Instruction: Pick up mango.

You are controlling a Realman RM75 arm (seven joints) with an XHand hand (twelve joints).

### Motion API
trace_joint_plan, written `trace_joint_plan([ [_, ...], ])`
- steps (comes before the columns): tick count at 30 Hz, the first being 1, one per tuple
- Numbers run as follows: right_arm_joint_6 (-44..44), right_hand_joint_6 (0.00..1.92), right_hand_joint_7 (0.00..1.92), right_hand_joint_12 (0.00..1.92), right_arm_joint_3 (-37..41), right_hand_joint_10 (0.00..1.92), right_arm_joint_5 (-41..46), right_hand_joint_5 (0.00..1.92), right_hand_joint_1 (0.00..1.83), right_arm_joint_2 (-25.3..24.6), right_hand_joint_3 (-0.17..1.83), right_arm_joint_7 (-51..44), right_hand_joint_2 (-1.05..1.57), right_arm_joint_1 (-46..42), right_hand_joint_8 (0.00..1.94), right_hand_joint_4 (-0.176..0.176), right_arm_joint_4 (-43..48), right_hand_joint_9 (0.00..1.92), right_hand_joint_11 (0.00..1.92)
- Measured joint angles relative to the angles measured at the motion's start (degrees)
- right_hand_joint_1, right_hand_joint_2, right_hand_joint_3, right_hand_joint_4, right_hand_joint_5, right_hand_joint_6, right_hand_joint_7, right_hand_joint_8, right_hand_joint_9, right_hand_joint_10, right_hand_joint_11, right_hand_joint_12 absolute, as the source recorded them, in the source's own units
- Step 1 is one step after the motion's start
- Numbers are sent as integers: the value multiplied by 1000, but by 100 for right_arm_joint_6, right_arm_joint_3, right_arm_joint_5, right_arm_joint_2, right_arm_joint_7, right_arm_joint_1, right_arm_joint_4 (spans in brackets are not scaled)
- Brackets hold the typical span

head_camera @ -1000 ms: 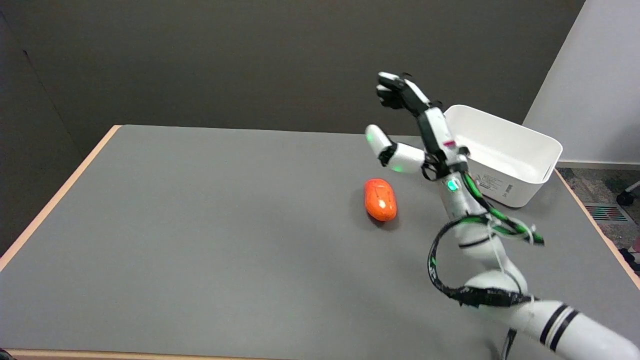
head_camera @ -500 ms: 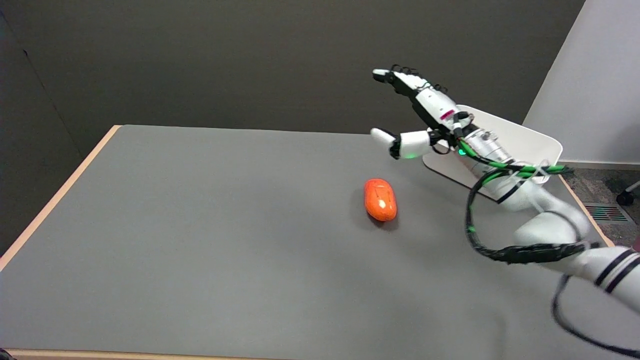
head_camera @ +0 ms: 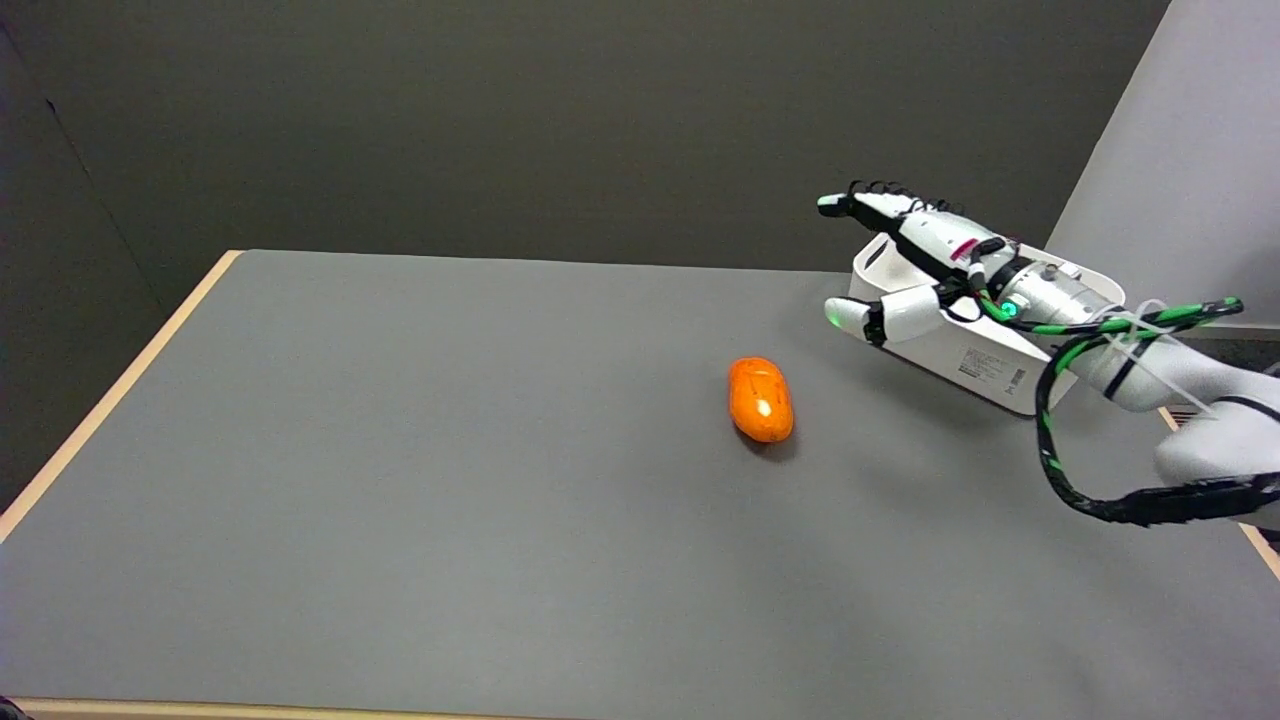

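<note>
Mango [head_camera: 761, 400] lies alone on the gray table [head_camera: 400, 450], well apart from our right hand [head_camera: 925, 265], which hangs in the air with fingers spread and holding nothing, so we might roll the round fruit away if we bump it.

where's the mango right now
In the head view the mango lies on the grey table, right of centre. It sits apart from the open right hand, which hovers up and to its right in front of the white bin.
</note>
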Motion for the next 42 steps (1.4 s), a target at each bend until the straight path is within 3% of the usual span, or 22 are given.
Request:
trace_joint_plan([
  [6,-236,412,30,716,587,226,-52,38,506,60,926,200,472,-704,280,17,-509,-1,-1],
  [18,-813,385,47,671,1144,184,-98,31,562,-241,912,231,460,-1439,184,1,-1592,-1,-1],
  [31,-1448,360,52,652,501,171,-114,32,581,-386,910,220,460,-1076,159,-4,-1870,-1,-1],
  [42,-1662,361,51,659,-268,178,-116,31,594,-425,915,242,466,-441,171,-3,-1550,-1,-1],
])
